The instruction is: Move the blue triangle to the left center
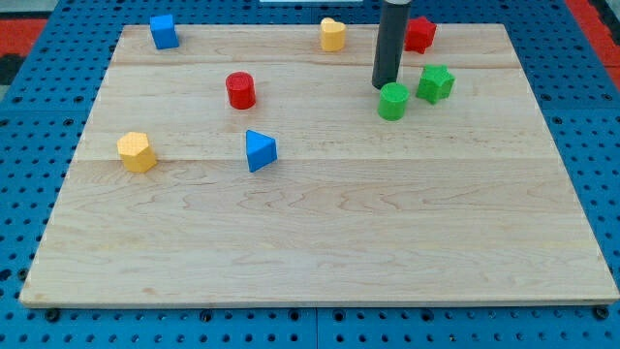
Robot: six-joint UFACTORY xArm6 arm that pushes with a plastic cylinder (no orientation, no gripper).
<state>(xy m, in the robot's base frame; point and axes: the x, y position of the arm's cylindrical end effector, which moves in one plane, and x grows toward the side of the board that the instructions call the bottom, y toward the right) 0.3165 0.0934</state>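
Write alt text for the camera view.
My tip rests just above the green cylinder near the wooden board's top right, far from the blue triangle at centre left. A yellow block sits left of the triangle and a red cylinder above it.

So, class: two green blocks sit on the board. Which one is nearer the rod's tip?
The green cylinder, just below and right of my tip. The green star lies farther toward the view's right.
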